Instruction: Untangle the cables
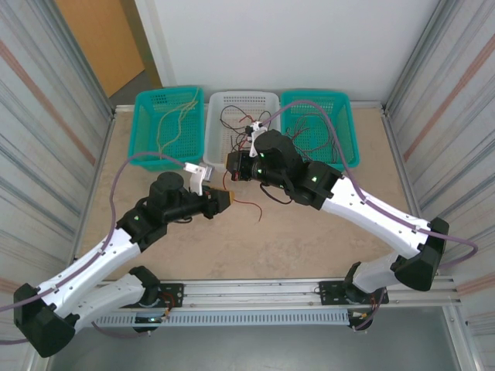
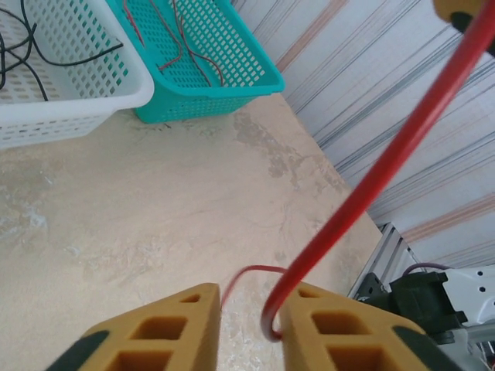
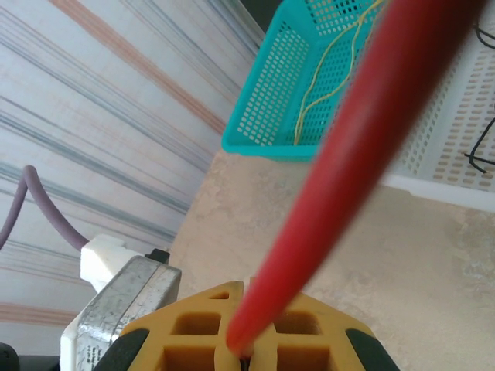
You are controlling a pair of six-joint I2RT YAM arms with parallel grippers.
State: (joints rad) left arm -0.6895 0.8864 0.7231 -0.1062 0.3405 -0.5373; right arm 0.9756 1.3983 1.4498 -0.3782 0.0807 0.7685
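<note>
You have three baskets in a row along the far edge of the worktop (image 1: pixel 309 247). The left basket (image 1: pixel 141 127), teal, holds thin yellow cables (image 1: pixel 174 124), and the right wrist view shows them lying across its mesh (image 3: pixel 332 69). The white basket (image 1: pixel 241 95) in the middle holds dark cables (image 1: pixel 230 122). The right basket (image 1: pixel 317 94), also teal, holds brown and red cables (image 1: pixel 319 137). They show more clearly in the left wrist view (image 2: pixel 182 54).

The red cable (image 1: pixel 246 203) is outside the baskets, just near of the white one. Its loose end hangs curled above the worktop to the right of the left claw (image 1: pixel 223 202). Your right claw (image 1: pixel 231 166) has its pads pressed together on this cable (image 3: pixel 249 344). Your left claw (image 2: pixel 254 301) stands parted. The cable (image 2: pixel 371 185) runs down between its fingers and hooks against the inner face of one pad, not pinched.

From above, your right arm covers the near end of the white basket and the near-left corner of the right basket. The stretch of red cable between the two claws is too thin to trace there. In the right wrist view the cable (image 3: pixel 363 154) sits so close to the lens that it is a blur. In the left wrist view its upper end is cut off at the top right corner.
</note>
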